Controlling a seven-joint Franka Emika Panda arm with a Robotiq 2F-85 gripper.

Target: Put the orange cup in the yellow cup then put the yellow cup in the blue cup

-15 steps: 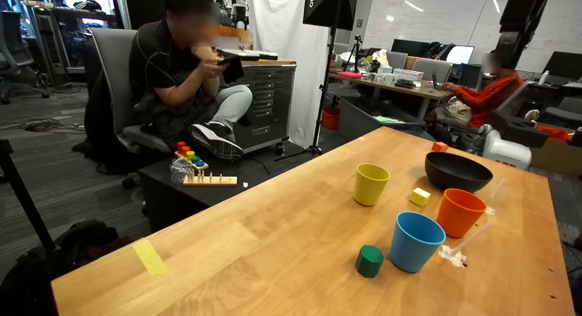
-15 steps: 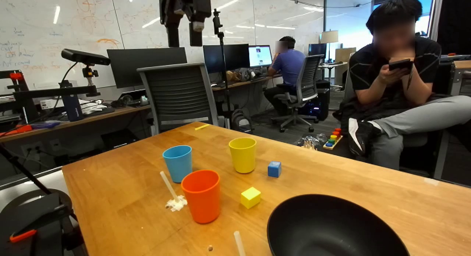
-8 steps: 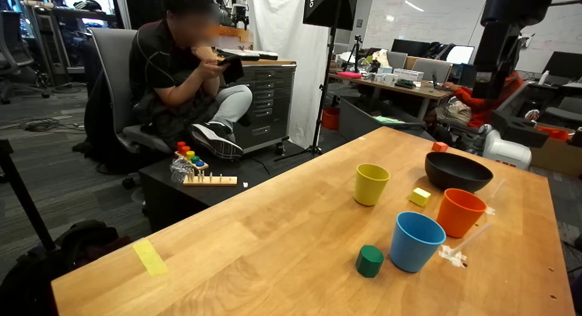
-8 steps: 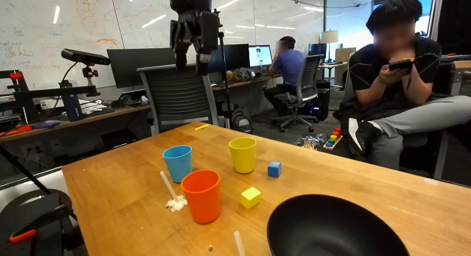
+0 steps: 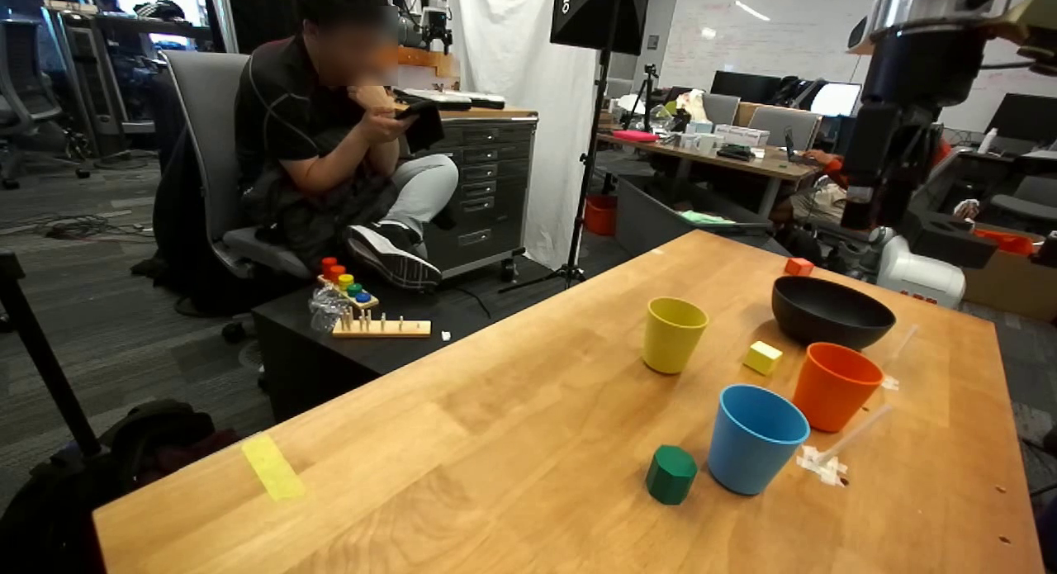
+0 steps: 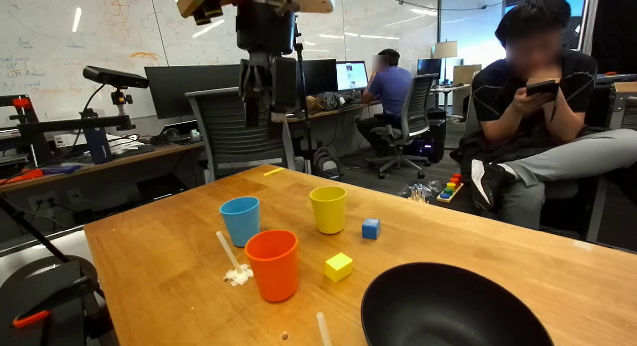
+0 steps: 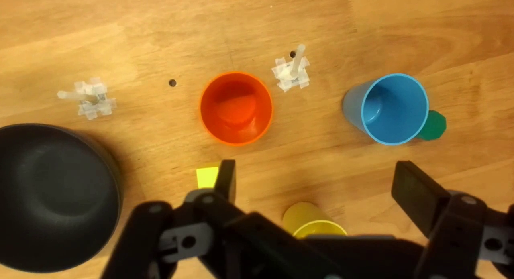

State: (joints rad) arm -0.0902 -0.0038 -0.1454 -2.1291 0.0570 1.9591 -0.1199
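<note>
The orange cup (image 5: 836,392) stands upright on the table in both exterior views (image 6: 273,271) and shows from above in the wrist view (image 7: 236,108). The yellow cup (image 5: 673,339) stands upright, also in an exterior view (image 6: 328,211); in the wrist view my gripper's body partly hides it (image 7: 303,216). The blue cup (image 5: 751,450) stands upright near the orange cup, also in an exterior view (image 6: 242,224) and the wrist view (image 7: 393,110). All three cups are apart. My gripper (image 7: 314,170) is open and empty, pointing down, well above the table in both exterior views (image 6: 264,122).
A black bowl (image 7: 60,190) stands beside the orange cup. A yellow block (image 5: 762,358), green block (image 5: 670,475), blue block (image 6: 371,228) and red block (image 5: 798,267) lie around. Two thin pale sticks (image 7: 297,62) (image 7: 76,95) rise from taped spots near the orange cup.
My gripper has come down over the table in both exterior views, bringing more of the arm into sight. The cups, blocks and bowl have not moved.
</note>
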